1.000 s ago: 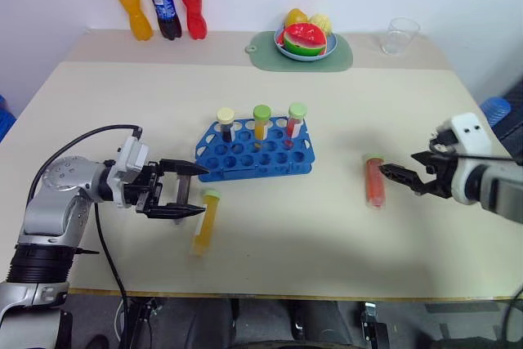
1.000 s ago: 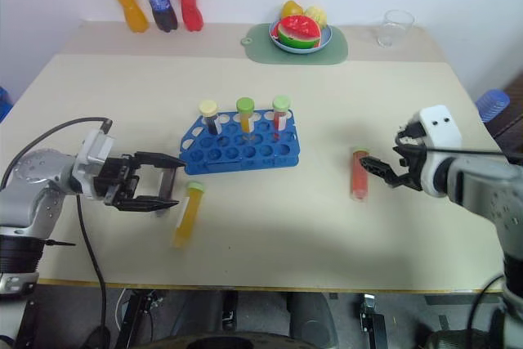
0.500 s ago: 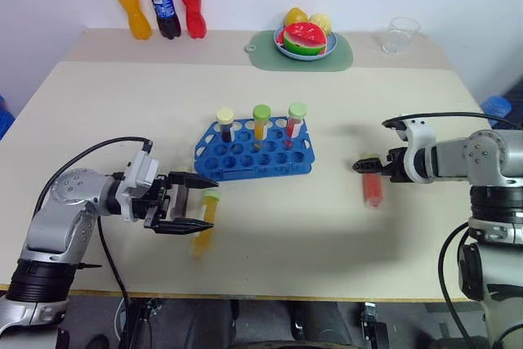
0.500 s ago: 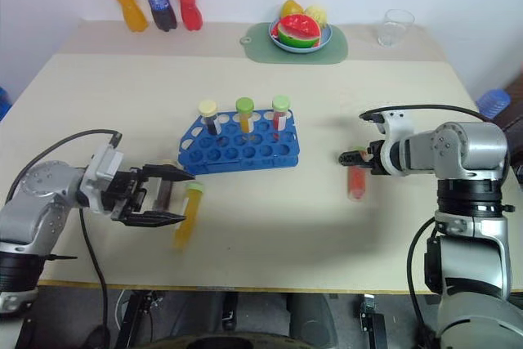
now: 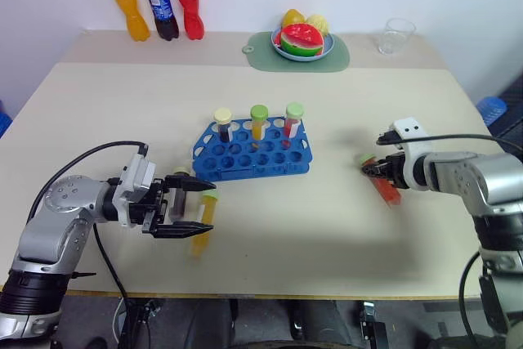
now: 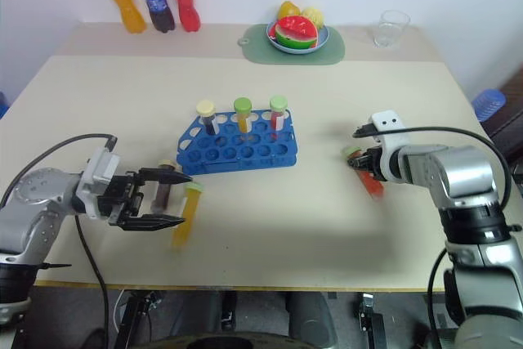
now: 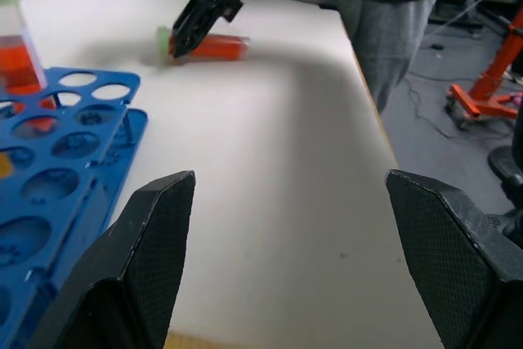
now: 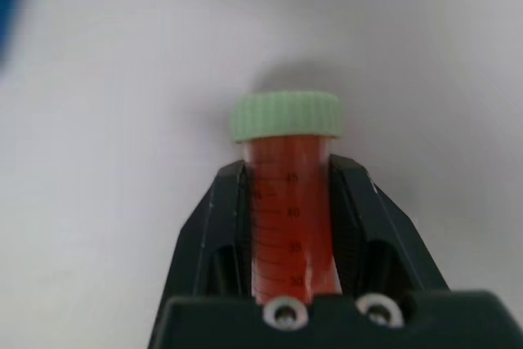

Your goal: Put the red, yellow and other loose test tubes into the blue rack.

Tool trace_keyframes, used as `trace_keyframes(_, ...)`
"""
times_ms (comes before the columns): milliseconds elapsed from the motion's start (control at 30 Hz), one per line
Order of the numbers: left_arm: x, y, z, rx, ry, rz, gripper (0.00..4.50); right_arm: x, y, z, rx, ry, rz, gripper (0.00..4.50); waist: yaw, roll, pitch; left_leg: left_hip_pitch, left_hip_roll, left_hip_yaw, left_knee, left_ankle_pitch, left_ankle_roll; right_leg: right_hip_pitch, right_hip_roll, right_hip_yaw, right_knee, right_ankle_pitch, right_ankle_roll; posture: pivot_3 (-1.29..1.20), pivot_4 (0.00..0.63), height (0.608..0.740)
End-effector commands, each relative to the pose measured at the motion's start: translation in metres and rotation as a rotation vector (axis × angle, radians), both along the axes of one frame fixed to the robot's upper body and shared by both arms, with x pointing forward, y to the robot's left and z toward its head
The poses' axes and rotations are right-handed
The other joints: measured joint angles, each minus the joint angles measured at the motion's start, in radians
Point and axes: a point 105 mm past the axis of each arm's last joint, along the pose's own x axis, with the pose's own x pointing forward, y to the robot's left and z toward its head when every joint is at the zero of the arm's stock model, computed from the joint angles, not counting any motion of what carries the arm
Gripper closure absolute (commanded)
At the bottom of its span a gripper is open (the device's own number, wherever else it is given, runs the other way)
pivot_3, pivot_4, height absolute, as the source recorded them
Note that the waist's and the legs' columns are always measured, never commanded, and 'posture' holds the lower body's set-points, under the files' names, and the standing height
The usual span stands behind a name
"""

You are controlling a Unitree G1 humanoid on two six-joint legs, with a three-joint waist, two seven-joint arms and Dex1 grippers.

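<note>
While the right gripper (image 5: 374, 170) clamps its fingers on the red tube (image 8: 290, 218) at three o'clock from the blue rack (image 5: 253, 153), the left gripper (image 5: 193, 207) fingers gape wide beside the yellow tube (image 5: 203, 220).

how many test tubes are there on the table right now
6: three stand upright in the blue rack's back row; a yellow tube and a dark one lie by the left gripper; a red tube sits in the right gripper.

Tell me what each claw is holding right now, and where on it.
The right claw is shut on the red tube, gripping its body just below the green cap. The left claw is open and holds nothing.
</note>
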Motion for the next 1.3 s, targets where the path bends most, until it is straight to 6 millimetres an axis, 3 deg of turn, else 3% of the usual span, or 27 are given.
trace_keyframes(33,0.002,-0.002,0.008,-0.021,-0.037,0.001,0.64,-0.016,0.033,0.063,0.099,-0.376,0.202,3.7,-0.007,0.001,0.001,0.0,0.0,0.001,0.0,0.0,0.0,-0.001,0.0,0.0,0.001,0.001,0.001,0.0,0.15,0.74)
trace_keyframes(100,0.006,-0.003,0.006,-0.039,-0.039,0.021,0.64,-0.032,0.049,0.086,0.197,-0.572,0.251,3.7,-0.004,0.001,0.001,0.001,0.001,0.0,0.0,0.0,0.0,-0.001,0.001,0.0,0.002,0.001,0.002,0.0,0.15,0.74)
trace_keyframes(167,0.01,-0.003,0.006,-0.066,-0.039,0.046,0.64,-0.043,0.061,0.096,0.183,-0.711,0.265,3.7,-0.002,0.002,0.001,0.001,0.002,-0.001,0.0,0.0,0.0,-0.001,0.002,0.0,0.003,0.0,0.003,0.0,0.15,0.74)
trace_keyframes(267,0.016,-0.007,0.008,-0.117,-0.035,0.082,0.64,-0.051,0.079,0.094,0.167,-0.802,0.292,3.7,-0.001,0.002,0.001,0.001,0.001,0.0,0.0,0.0,0.0,-0.001,0.002,0.0,0.003,0.0,0.002,0.0,0.15,0.74)
trace_keyframes(433,0.023,-0.015,0.005,-0.137,-0.047,0.098,0.64,-0.041,0.111,0.084,0.22,-0.922,0.307,3.7,-0.003,0.002,0.001,0.002,0.001,0.0,0.001,0.0,0.0,0.0,0.002,0.0,0.003,-0.001,0.0,0.0,0.15,0.74)
trace_keyframes(733,0.022,-0.013,0.009,-0.136,-0.056,0.119,0.64,-0.008,0.134,0.065,0.257,-1.006,0.273,3.7,-0.002,0.002,0.002,0.002,0.001,0.0,0.001,0.0,0.0,0.0,0.002,0.0,0.003,-0.001,0.0,0.0,0.15,0.74)
trace_keyframes(1300,0.011,-0.003,0.013,-0.122,-0.066,0.203,0.64,0.012,0.157,0.033,0.395,-0.956,0.251,3.7,-0.006,0.003,0.002,0.003,0.001,0.0,0.001,0.0,0.0,0.001,0.001,0.0,0.004,-0.001,0.0,0.0,0.15,0.74)
